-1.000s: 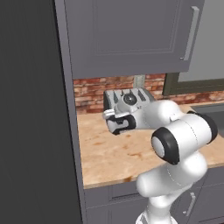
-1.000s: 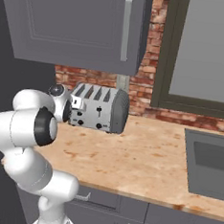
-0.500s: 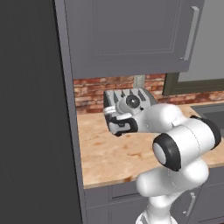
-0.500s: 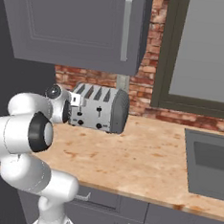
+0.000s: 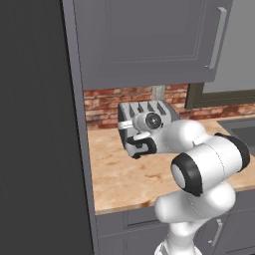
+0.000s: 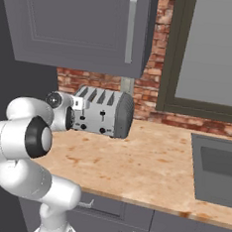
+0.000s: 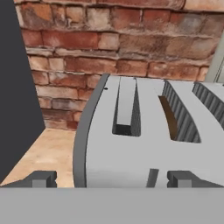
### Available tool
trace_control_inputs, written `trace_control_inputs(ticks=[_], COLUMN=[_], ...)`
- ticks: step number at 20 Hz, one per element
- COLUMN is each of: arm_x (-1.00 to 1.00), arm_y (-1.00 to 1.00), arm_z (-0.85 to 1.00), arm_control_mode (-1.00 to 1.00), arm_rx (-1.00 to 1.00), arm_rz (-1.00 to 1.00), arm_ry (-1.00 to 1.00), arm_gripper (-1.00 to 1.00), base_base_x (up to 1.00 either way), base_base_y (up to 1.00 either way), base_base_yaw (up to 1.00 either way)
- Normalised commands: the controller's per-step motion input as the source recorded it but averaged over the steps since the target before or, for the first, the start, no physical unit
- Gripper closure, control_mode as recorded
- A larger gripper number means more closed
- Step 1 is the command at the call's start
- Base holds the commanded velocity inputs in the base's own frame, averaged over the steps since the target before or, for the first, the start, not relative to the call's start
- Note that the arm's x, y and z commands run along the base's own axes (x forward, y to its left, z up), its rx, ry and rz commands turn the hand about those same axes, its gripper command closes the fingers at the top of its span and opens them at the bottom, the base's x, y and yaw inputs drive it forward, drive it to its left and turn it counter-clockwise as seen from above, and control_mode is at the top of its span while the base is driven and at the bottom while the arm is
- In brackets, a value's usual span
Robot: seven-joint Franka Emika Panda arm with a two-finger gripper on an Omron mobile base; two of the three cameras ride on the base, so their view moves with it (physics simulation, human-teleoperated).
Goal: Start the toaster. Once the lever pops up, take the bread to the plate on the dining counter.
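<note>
The gripper (image 7: 111, 179), fingers spread wide and empty, hovers at the boxy silver metal toaster (image 6: 102, 112) against the far brick wall — best to drop squarely onto a black lever (image 6: 104, 118) and press straight down.

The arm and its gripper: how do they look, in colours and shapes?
The arm is glossy white, built of rounded, bulging segments, with black rings and grey discs at the joints. The gripper has two small dark grey, blocky fingertips. No cables or markings show.
</note>
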Motion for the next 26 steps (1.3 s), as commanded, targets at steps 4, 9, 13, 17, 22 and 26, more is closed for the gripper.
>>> trace_control_inputs(ticks=[4,9,13,17,22,26], arm_x=[0.0,0.0,0.0,0.0,0.03,0.01], arm_y=[0.0,0.0,-0.07,-0.14,-0.22,-0.23], arm_z=[0.02,0.07,0.09,0.16,0.31,0.31], arm_control_mode=[-1.0,-1.0,-1.0,-1.0,-1.0,-1.0], arm_rx=[0.0,0.0,0.0,0.0,0.0,0.0], arm_rz=[0.0,0.0,0.0,0.0,0.0,0.0], arm_ry=[-0.13,-0.07,-0.02,0.0,0.0,0.03], arm_gripper=[-1.0,-1.0,-1.0,-1.0,-1.0,-1.0], base_base_x=[0.0,0.0,0.0,0.0,0.0,0.0], base_base_y=[0.0,0.0,0.0,0.0,0.0,0.0], base_base_yaw=[0.0,0.0,0.0,0.0,0.0,0.0])
